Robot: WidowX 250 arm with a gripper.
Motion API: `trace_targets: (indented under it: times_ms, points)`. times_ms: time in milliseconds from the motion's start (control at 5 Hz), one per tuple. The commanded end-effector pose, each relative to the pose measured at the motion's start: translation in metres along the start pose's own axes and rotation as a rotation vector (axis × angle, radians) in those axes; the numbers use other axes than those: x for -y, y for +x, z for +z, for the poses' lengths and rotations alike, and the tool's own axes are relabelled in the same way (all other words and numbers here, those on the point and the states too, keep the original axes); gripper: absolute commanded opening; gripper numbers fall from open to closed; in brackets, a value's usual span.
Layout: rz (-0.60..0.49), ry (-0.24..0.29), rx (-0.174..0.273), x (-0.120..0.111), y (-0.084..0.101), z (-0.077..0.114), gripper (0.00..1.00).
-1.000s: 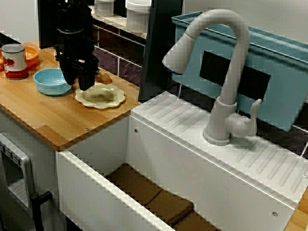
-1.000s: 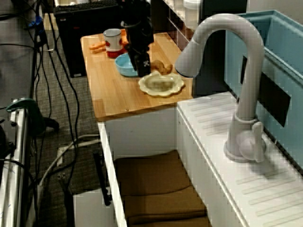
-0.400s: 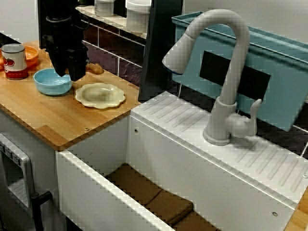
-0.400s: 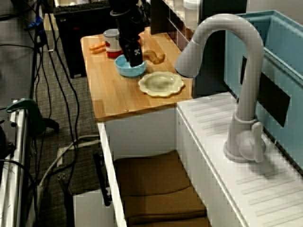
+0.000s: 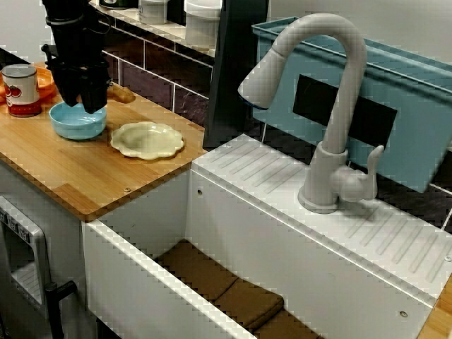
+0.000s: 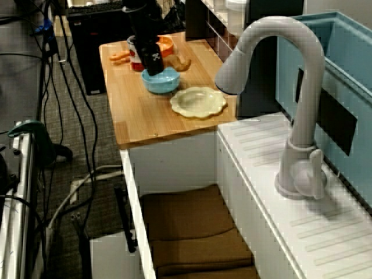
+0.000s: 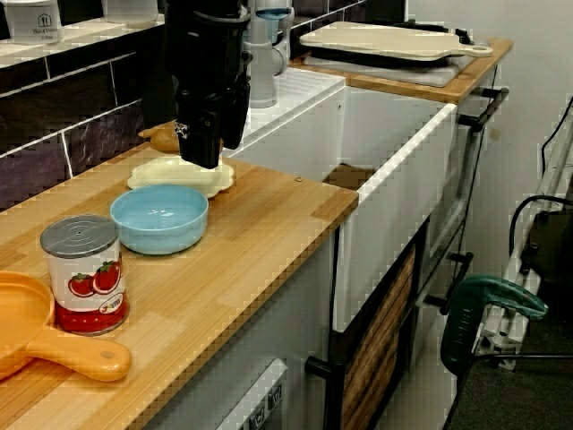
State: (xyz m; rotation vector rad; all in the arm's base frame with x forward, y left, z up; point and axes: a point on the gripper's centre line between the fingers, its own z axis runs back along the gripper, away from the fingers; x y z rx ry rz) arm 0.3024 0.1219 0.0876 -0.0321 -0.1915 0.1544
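In the view from the sink side, my black gripper (image 5: 83, 106) hangs just above the far rim of a light blue bowl (image 5: 76, 121) on the wooden counter (image 5: 85, 176). A brown food piece (image 5: 120, 93) sticks out from the fingers on the wall side, and the gripper appears shut on it. To the right of the bowl lies a cream scalloped plate (image 5: 147, 139) with nothing on it. The view from above shows the gripper (image 6: 153, 68) at the bowl (image 6: 161, 82) with the brown piece (image 6: 181, 63) beside it. From the counter's end, the gripper (image 7: 199, 159) partly hides the plate (image 7: 175, 176).
A tomato can (image 7: 85, 273) and an orange pan (image 7: 36, 336) stand left of the bowl. Right of the counter is a white sink (image 5: 141, 261) with brown pads inside, a tall grey faucet (image 5: 332, 106) and a blue bin (image 5: 417, 106). A tiled wall backs the counter.
The gripper rose from the plate's left edge and moved left to above the bowl. The brown piece travelled along with it.
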Motion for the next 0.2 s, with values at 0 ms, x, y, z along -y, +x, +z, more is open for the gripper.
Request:
trace_targets:
  times_ms: [0]
  points:
    - [0.002, 0.025, 0.069, -0.0246, -0.0086, 0.0281, 0.0]
